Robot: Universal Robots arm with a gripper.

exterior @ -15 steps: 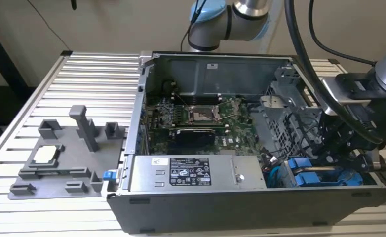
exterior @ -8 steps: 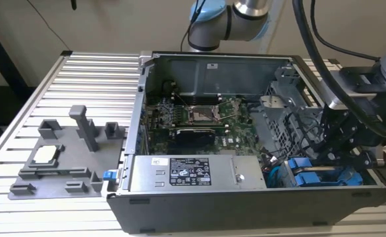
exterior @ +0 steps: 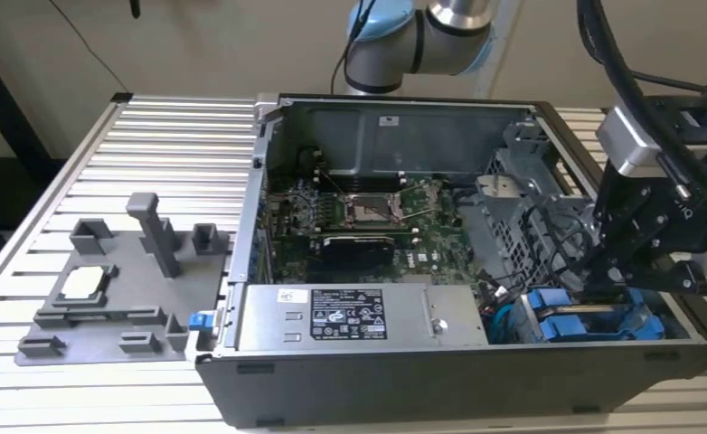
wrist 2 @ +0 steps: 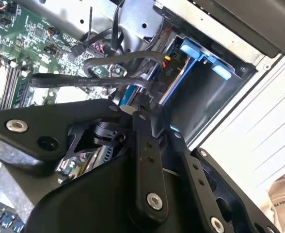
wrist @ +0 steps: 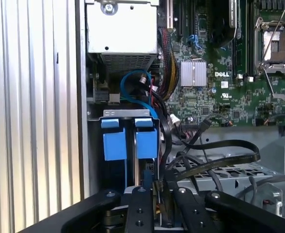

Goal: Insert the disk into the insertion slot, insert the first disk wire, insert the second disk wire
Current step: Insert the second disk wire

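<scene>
Two blue tabs are showing where the disk [wrist: 131,138] is sitting, already inside the insertion slot [wrist: 126,113], just ahead of the fingertips.
The gripper [wrist: 158,187] is pinching a stiff little wire plug [wrist: 155,190]; it is looking fragile, best held by its body.

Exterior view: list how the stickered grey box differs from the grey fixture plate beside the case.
The grey box sits inside the computer case; the fixture plate lies outside it on the slatted table. The box is a flat-faced block with a sticker; the plate is low, with upright posts and no sticker. Both are grey.
</scene>
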